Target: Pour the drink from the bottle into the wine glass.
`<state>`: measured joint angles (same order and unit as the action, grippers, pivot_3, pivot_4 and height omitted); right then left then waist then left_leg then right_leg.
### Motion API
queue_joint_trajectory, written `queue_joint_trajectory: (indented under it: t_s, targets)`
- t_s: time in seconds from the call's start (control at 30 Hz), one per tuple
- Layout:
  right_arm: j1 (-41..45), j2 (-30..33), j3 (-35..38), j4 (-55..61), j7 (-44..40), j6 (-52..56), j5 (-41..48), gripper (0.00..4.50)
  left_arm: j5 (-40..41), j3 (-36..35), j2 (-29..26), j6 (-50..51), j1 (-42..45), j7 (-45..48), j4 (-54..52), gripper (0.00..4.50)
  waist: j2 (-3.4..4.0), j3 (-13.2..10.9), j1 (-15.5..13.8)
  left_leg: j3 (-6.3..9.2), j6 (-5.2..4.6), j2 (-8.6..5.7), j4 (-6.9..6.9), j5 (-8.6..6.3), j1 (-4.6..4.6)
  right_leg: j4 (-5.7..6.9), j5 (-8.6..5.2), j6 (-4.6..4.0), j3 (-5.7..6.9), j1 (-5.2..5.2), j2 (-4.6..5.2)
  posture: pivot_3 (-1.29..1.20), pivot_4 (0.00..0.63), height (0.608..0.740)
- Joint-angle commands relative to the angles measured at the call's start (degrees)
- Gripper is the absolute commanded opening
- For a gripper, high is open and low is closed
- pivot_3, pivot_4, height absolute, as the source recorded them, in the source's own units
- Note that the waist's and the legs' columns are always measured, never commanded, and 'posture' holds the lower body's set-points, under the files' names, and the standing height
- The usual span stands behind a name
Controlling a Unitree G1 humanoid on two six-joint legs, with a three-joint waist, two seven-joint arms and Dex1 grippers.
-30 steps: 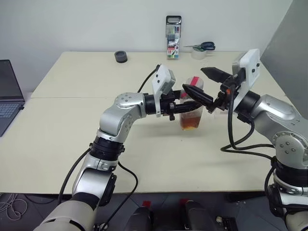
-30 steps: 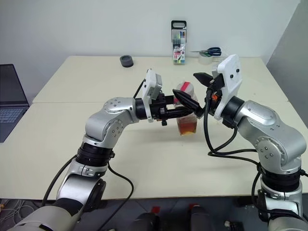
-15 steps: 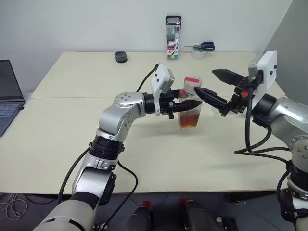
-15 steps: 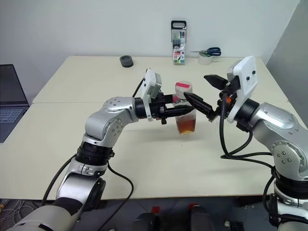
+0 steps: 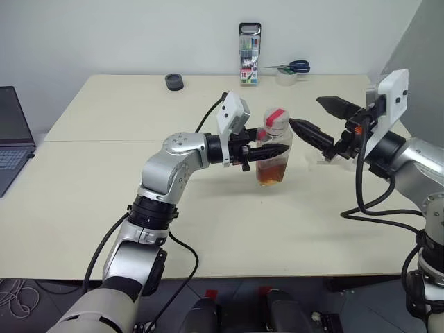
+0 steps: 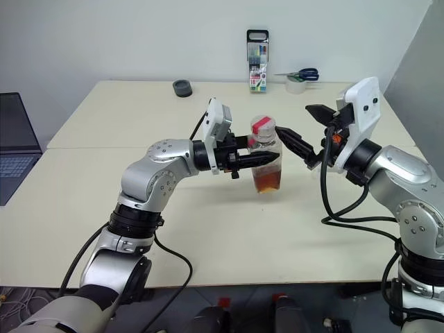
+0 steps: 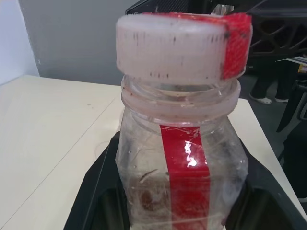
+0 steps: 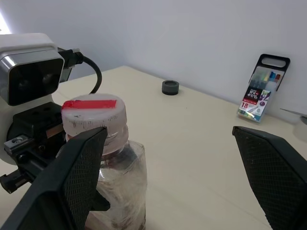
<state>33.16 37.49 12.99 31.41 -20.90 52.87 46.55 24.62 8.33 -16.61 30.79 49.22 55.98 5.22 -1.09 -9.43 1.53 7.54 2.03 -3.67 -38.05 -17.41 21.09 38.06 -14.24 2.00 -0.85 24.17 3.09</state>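
Bottle (image 5: pixel 274 149), small clear plastic with red label strip, capped, is held above the bench (image 5: pixel 104 180), clamped by the left gripper (image 5: pixel 267 150). Right gripper (image 5: pixel 326 119) gapes beside its cap. Uncapping and pouring remain.

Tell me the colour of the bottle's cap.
The bottle's cap is whitish with a red strip across it, clearest in the left wrist view.

The bottle (image 5: pixel 273 147) is held above mid-surface (image 5: pixel 104 180), clamped by the left tool (image 5: pixel 275 148) reaching in from 9 o'clock. The right tool (image 5: pixel 324 121), spread wide, blocks 3 o'clock. At 12 o'clock, a marker pack (image 5: pixel 250 44) and scissors (image 5: pixel 291 66) stand close together; 6 o'clock lies free.
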Motion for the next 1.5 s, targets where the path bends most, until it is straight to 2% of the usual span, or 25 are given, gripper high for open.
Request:
queue_joint_trajectory:
  t_s: [0.03,0.33,1.5]
  targets:
    - [0.24,0.23,1.25,2.54,-0.24,-0.22,2.07,4.45,0.78,-0.62,0.29,-1.30,1.65,0.90,-1.80,1.90,0.00,0.00,0.00,0.00,0.00,0.00,0.00,0.00,0.00,0.00,0.00,0.00,0.00,0.00,0.00,0.00,0.150,0.740]
    - [0.22,-0.26,1.18,3.71,0.48,0.40,5.88,4.45,0.47,-0.77,0.50,-1.40,1.67,0.99,-1.58,1.90,0.00,0.00,0.00,0.00,0.00,0.00,-0.01,0.00,0.00,0.00,0.00,0.00,0.00,0.00,0.00,0.00,0.150,0.740]
    - [0.76,-0.53,0.30,2.69,0.63,0.06,8.04,4.45,0.96,-3.19,-0.23,-0.29,0.64,-3.84,-2.24,1.90,0.00,0.00,0.00,-0.01,0.00,0.00,-0.01,0.00,-0.01,0.01,0.00,0.00,0.00,0.00,0.00,0.00,0.150,0.740]
